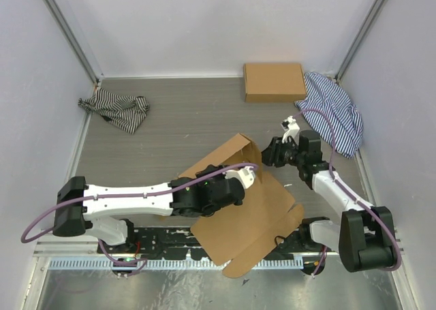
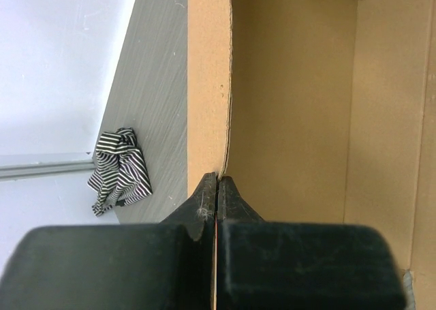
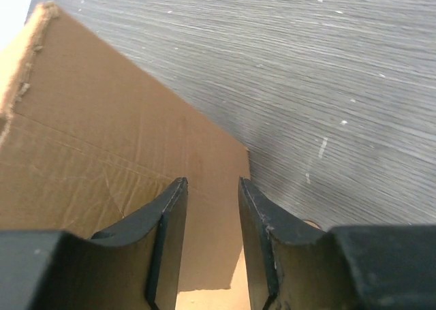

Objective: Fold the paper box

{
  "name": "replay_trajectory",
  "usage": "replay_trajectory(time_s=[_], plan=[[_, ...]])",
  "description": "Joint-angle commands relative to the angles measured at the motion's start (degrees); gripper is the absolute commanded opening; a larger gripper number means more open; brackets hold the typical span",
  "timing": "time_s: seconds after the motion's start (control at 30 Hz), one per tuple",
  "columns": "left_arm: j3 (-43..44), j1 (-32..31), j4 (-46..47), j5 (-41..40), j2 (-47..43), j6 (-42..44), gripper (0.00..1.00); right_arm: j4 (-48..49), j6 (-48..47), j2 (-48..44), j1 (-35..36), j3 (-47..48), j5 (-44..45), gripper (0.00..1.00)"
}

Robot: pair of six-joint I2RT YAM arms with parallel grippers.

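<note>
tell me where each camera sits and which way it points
Top external: above and behind both arms, looking down on them, the table, the paper box and a striped cloth.
Left wrist: on the left arm, looking along shut jaws pinching a box panel edge.
Right wrist: on the right arm, looking past open jaws at a box panel.
Shared: all see the paper box; top and left wrist, the striped cloth.
</note>
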Motion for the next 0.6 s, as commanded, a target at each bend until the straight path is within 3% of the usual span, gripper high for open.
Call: replay_trajectory(time_s=[0.0, 0.2, 0.57], plan=[[2.09, -0.55, -3.22, 2.12, 1.16, -4.13, 0.00, 5.85, 0.07, -3.20, 3.83, -0.29, 0.59, 0.43], [3.87, -0.60, -6.89, 1.37, 3.10, -8.05, 0.00, 4.83, 0.54, -8.22, 5.12, -2.49, 4.71, 0.52], [3.84, -0.55, -6.85, 2.28, 3.32, -9.87, 0.00, 6.70, 0.48, -11.63, 7.79, -4.99, 3.50, 0.55]])
